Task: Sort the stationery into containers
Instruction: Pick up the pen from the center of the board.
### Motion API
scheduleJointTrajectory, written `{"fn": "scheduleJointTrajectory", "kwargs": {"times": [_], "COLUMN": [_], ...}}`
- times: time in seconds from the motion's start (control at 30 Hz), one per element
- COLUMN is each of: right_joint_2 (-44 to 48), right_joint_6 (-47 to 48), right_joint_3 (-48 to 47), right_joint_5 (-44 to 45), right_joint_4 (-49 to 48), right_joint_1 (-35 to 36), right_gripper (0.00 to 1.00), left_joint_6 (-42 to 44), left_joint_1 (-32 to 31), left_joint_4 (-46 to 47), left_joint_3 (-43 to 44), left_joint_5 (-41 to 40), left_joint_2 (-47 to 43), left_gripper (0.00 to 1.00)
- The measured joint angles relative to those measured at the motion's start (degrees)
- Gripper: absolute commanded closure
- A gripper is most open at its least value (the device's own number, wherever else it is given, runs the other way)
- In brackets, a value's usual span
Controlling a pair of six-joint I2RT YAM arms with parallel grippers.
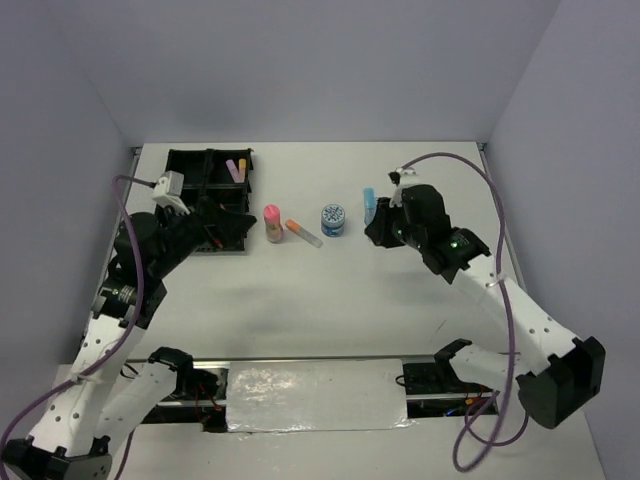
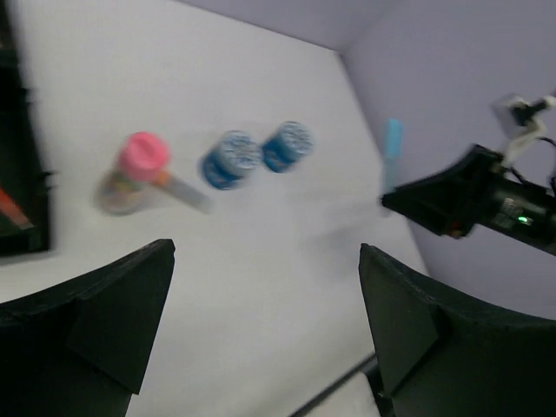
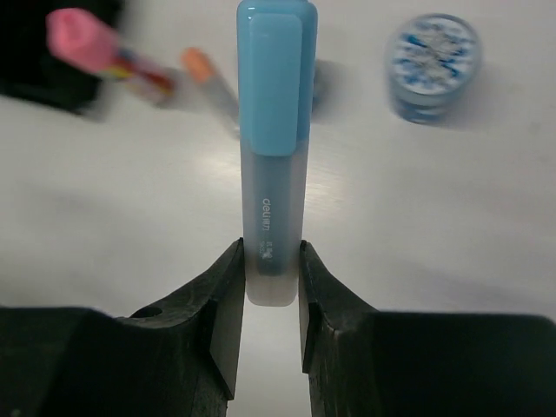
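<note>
Right pincer — light-blue marker between its jaws

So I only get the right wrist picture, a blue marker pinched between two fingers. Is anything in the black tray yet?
Observer: Yes. From above, a pink marker lies in the far right compartment of the black tray.
Visitor: What's the other arm doing?
Observer: The left gripper is open and empty, close by the tray.
Visitor: Which way does my marker point?
Observer: The blue marker sticks up out of the right gripper.

Right gripper — clamping blue marker
</note>
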State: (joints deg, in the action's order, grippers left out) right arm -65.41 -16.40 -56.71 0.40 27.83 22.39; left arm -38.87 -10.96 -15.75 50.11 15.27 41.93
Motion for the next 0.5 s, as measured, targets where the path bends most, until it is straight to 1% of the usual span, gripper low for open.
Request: {"fn": "scheduleJointTrajectory", "kwargs": {"times": [0.03, 0.1, 0.27, 0.4, 0.5], "right_joint_2": [2.73, 4.7, 4.85, 2.1, 1.07], "right_joint_6": [-1.18, -3.23, -7.13, -8.52, -9.05], "right_joint_3": [0.0, 0.0, -1.11, -4.55, -5.9], "right_joint_5": [-0.59, -1.29, 0.02, 2.67, 3.96], "right_joint_4": [-0.72, -1.77, -3.17, -3.67, -4.28], "right_joint_1": [4.76, 9.51, 21.9, 29.97, 32.48], "right_gripper": [1.0, 1.0, 1.0, 1.0, 1.0], "left_joint_6": [-1.97, -5.14, -9.6, -10.01, -10.67], "left_joint_1": [-2.43, -6.95, -15.8, -20.37, -21.49], "left_joint_4": [3.3, 8.26, 17.84, 19.17, 19.32], "left_joint_3": [-0.61, -1.27, -1.03, -0.76, -0.02], "left_joint_5": [0.57, 1.42, 1.27, -2.08, -3.74], "left_joint_2": [0.04, 0.76, 6.71, 11.21, 13.51], "left_gripper": [0.01, 0.01, 0.04, 0.07, 0.09]}}
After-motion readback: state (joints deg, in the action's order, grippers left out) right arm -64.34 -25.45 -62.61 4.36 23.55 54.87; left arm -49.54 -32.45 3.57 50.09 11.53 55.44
